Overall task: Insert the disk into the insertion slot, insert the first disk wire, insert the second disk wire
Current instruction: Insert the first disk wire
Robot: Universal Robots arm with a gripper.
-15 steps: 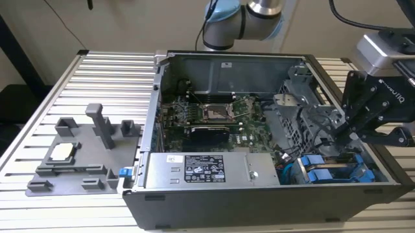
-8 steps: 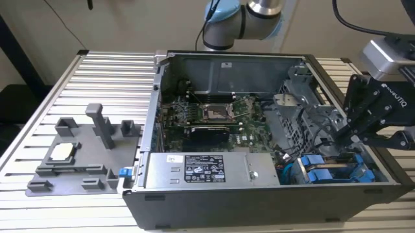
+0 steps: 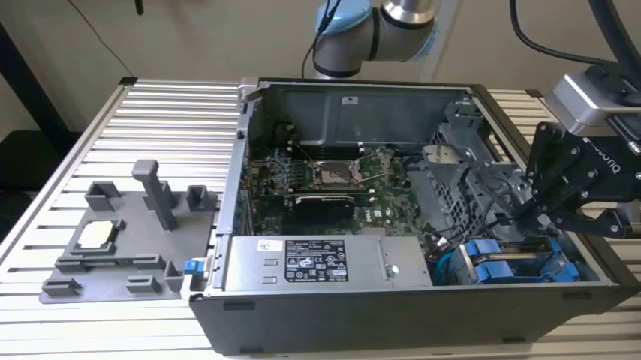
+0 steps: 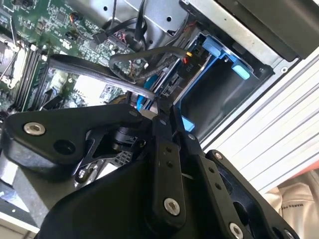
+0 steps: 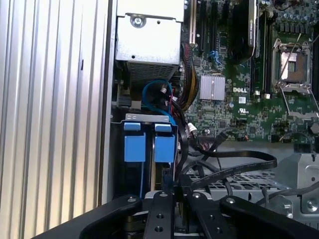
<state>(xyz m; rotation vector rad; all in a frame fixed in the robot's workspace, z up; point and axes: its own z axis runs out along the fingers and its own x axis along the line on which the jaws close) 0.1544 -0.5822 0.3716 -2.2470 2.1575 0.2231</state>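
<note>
Exterior view, hand [image 3: 529,219] over drive cage [image 3: 521,259] at case's right edge, fingers together pinching black wire [image 5: 234,167].

Ribbed silver aluminium bench [image 3: 161,120]: matt, brushed. Open grey sheet-metal computer case [image 3: 401,315]: dull painted steel. Grey plastic fixture tray [image 3: 110,259]: matt. Bright blue plastic drive tabs [image 5: 149,147]: smooth. Black metal gripper [image 5: 177,191]: satin

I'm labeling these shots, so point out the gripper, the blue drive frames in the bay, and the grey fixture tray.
gripper [image 3: 546,219], exterior view, between its fingertips.
blue drive frames [image 5: 134,148], first wrist view, one frame's front tab.
grey fixture tray [image 3: 75,281], exterior view, bare base plate.
</note>
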